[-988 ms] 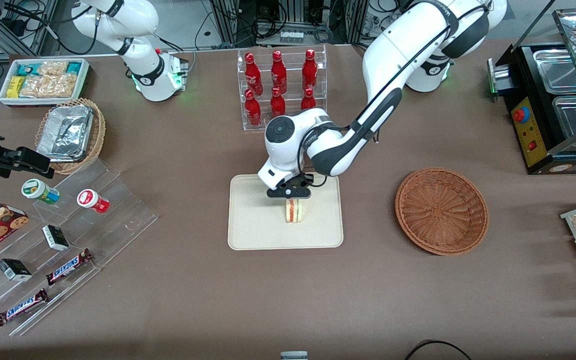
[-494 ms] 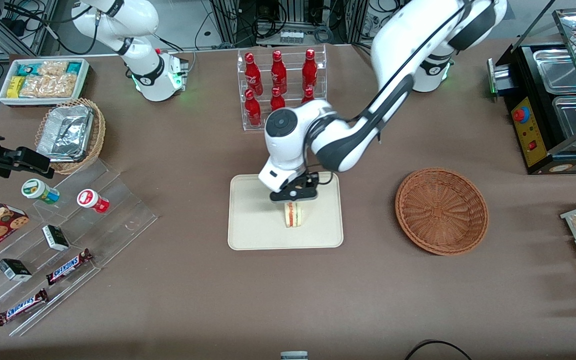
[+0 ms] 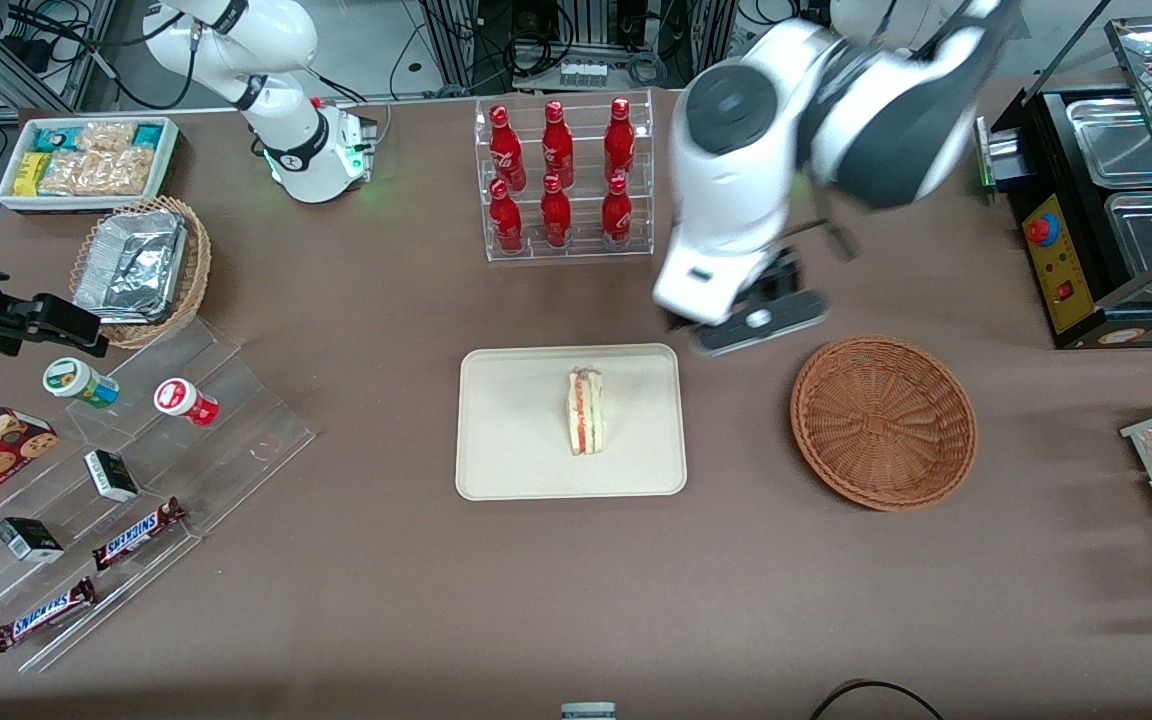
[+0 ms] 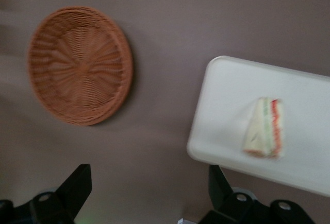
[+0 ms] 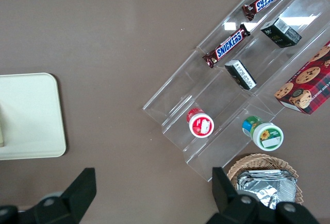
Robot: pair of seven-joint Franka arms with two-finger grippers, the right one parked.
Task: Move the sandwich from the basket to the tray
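The sandwich, a pale bread wedge with red and green filling, lies on the cream tray with nothing touching it. The reddish-brown woven basket stands beside the tray, toward the working arm's end, and nothing shows inside it. My gripper hangs high over bare table between tray and basket, a little farther from the front camera than both. It is open, its black fingers spread wide with nothing between them.
A clear rack of red bottles stands farther from the front camera than the tray. A black food warmer sits at the working arm's end. Toward the parked arm's end are an acrylic snack shelf, a tan basket of foil trays and a white snack bin.
My gripper has let go of the sandwich, risen off the tray and swung toward the basket. The sandwich stays on the tray.
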